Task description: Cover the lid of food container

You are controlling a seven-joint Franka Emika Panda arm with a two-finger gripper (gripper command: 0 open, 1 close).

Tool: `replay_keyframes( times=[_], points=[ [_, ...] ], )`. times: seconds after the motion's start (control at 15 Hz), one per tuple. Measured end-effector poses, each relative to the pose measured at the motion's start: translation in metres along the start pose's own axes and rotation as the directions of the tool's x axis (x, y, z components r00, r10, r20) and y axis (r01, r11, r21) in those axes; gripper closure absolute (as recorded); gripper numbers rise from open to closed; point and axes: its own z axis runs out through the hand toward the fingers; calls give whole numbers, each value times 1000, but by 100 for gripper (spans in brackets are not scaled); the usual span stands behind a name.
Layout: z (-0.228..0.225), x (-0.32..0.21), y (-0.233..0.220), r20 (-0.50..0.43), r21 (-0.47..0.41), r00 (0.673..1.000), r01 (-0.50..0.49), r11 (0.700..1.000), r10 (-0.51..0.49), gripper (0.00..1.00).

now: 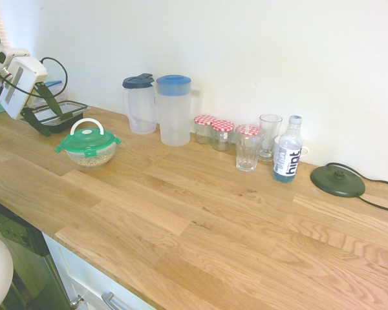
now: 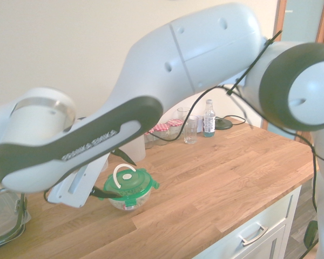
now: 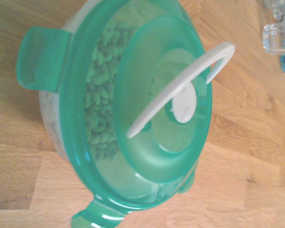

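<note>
One green lid (image 1: 88, 140) sitting on food container (image 1: 90, 157), white ring handle standing upright, near left end of wooden countertop (image 1: 200, 213). Gripper (image 1: 45, 111) hovering just beside, prongs spread apart, gripping nothing. Reading "hint" on water bottle (image 1: 288, 153) label. Showing cereal rings through lid only in wrist view. Standing along white wall: two pitchers (image 1: 173, 110), jars, glasses.

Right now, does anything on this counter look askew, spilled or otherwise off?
Nothing stands out. The round translucent green plastic lid sits level on the small clear bowl of cereal, its white ring handle upright. No cereal shows on the wooden counter. The claw hangs open beside it, holding nothing.
</note>
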Motion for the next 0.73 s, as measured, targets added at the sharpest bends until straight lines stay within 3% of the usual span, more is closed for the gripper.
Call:
replay_keyframes(
  times=[0.33,0.53,0.73],
  points=[
    [33,90,85,161,227,985,16,974,-54,0],
    [88,150,151,266,358,961,-25,933,-76,0],
    [169,198,240,376,473,922,-102,875,-95,0]
  ],
)
